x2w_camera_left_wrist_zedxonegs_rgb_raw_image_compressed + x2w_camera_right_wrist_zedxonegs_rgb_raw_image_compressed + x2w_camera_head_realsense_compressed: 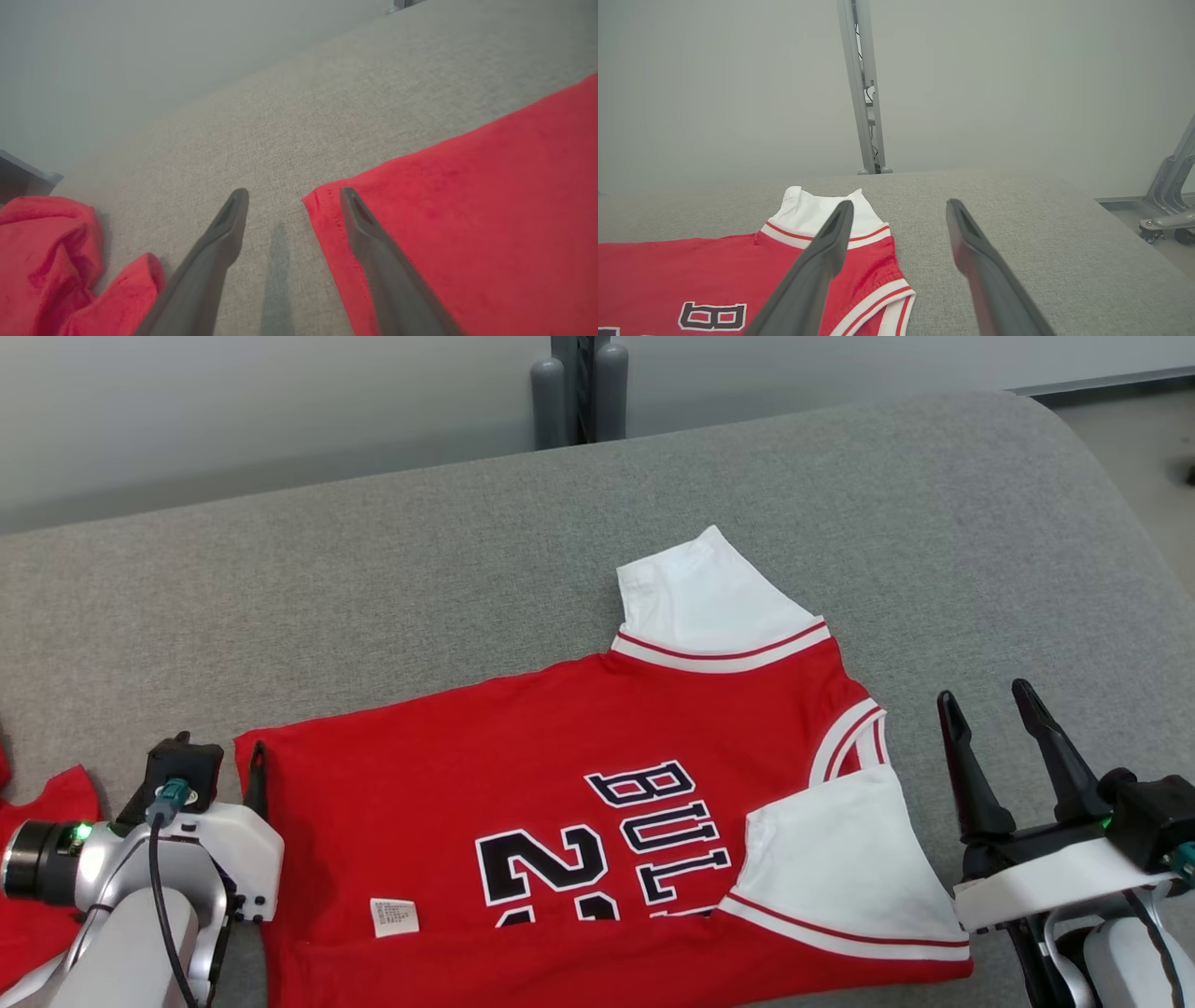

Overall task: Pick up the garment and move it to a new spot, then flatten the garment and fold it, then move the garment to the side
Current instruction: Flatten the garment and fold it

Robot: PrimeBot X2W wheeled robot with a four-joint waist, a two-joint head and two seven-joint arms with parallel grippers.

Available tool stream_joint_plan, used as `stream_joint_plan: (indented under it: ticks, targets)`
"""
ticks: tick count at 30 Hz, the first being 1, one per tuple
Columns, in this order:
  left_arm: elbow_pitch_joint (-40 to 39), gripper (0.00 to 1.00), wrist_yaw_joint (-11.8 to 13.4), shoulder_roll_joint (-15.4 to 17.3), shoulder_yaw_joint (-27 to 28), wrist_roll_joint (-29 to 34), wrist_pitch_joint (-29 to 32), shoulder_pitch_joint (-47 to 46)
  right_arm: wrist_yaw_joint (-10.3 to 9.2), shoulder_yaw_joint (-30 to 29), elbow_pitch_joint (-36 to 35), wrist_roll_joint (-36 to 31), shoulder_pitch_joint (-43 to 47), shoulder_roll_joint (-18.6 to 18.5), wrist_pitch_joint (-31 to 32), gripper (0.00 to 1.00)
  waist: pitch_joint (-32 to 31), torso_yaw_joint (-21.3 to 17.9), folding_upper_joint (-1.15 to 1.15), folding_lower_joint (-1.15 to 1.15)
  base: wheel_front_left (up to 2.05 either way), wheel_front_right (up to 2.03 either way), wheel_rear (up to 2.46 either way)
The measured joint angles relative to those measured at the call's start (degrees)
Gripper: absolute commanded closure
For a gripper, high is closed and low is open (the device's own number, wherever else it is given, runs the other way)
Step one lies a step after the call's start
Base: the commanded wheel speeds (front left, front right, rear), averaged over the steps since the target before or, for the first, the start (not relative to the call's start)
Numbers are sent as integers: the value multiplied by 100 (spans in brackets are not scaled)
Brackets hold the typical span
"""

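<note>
Left tool (pixel 294 198) released at lower left, astride the hem corner; right tool (pixel 982 695) released, lower right; garment (pixel 560 756) is laid flat lower centre on the surface (pixel 373 569): judged soft, light, best pinched at corners

Soft matt red-and-white cloth garment (pixel 560 775), coarse grey woven fabric over the worktop (pixel 373 569), smooth matt dark plastic right pincer (pixel 985 698), smooth grey metal post (pixel 861 93), smooth white plastic wrist casing (pixel 238 845)

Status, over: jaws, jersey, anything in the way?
Left gripper, right gripper: jaws open, empty. Jersey flat on grey cushion, near sleeve folded over lettering. Second red garment bunched far left, clear of it.
</note>
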Motion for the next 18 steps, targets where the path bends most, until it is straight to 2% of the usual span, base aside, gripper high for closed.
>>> stream_joint_plan:
  ticks: [5, 12, 18]
  targets:
    - [363, 0, -104, 52, -219, 156, 350, -288, 0, 21, 9, 48, -66, 14, -7, 0, 113, -72, 0, 0, 0, 0, 0]
    - [610, 0, -135, 58, -299, 188, 339, -519, 0, 70, 32, 78, -70, 24, -7, 0, 179, -68, 0, 0, 0, 0, 0]
    - [740, 0, -367, 16, -443, 189, 282, -716, 0, 116, 89, 96, -96, 23, -8, 0, 230, -68, 0, 0, 0, 0, 0]
